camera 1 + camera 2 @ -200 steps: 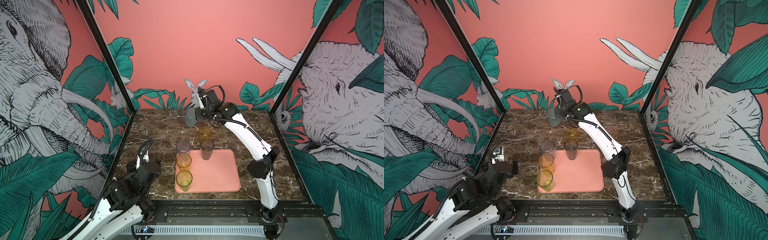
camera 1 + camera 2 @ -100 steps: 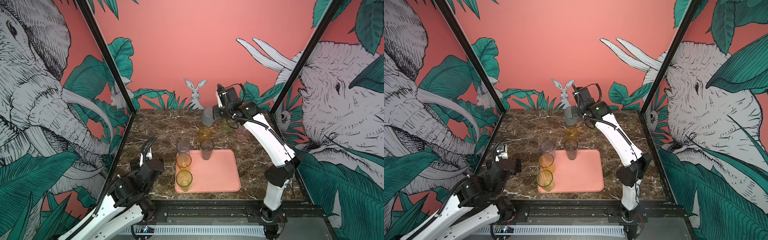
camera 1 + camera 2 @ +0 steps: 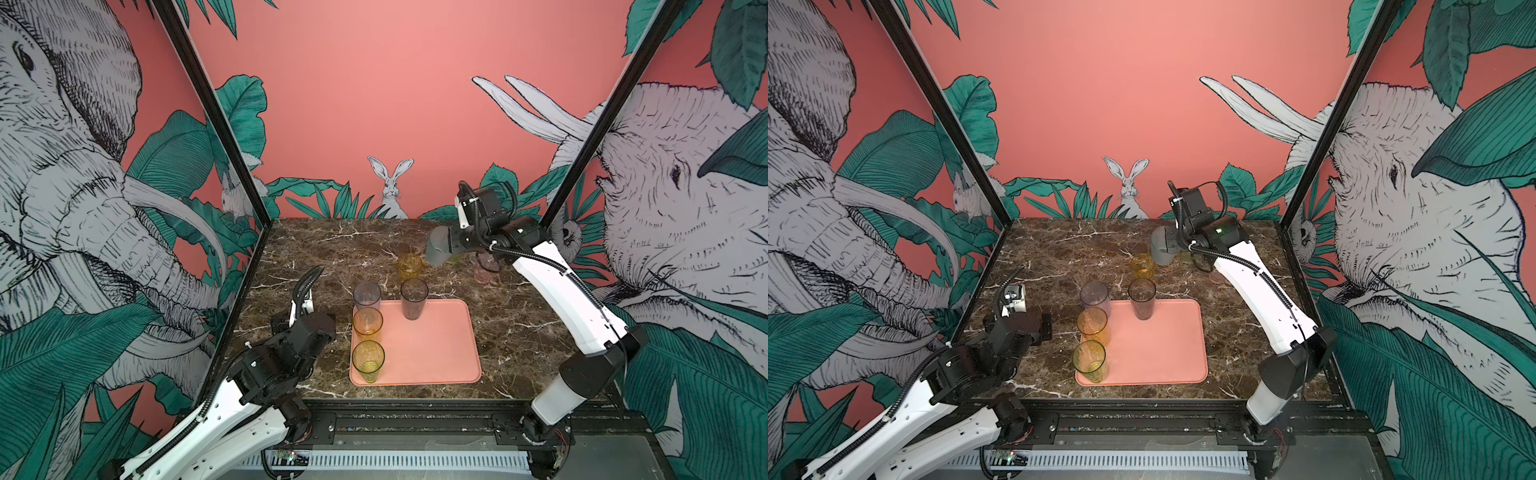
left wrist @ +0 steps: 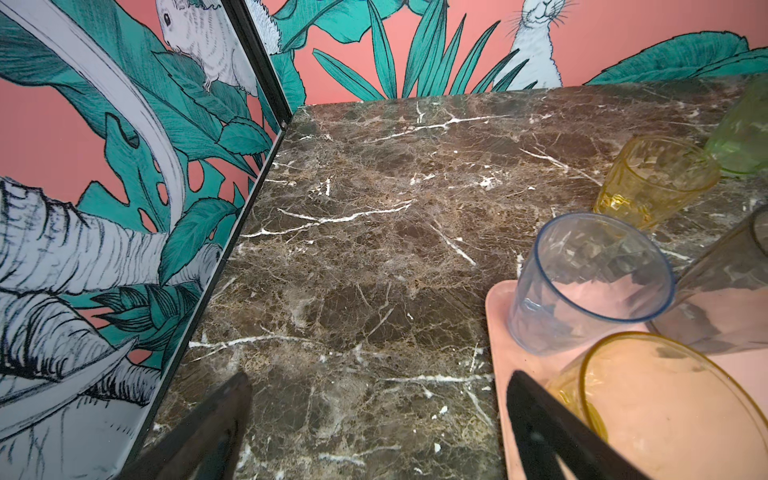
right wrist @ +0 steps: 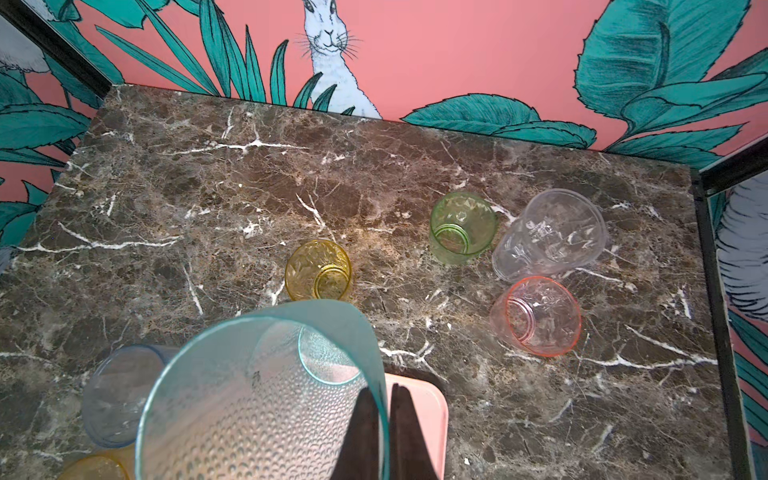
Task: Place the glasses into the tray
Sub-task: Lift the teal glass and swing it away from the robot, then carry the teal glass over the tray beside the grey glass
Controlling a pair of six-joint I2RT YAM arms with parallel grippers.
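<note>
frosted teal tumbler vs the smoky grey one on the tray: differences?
The frosted teal tumbler is in the air, its rim pinched by the right gripper; the smoky grey tumbler stands free on the tray. Teal is frosted and dimpled; grey is smooth, see-through. Both are empty.

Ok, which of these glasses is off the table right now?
The frosted teal-grey tumbler: the right gripper holds it by the rim, in the air; the others rest on the table or tray.
</note>
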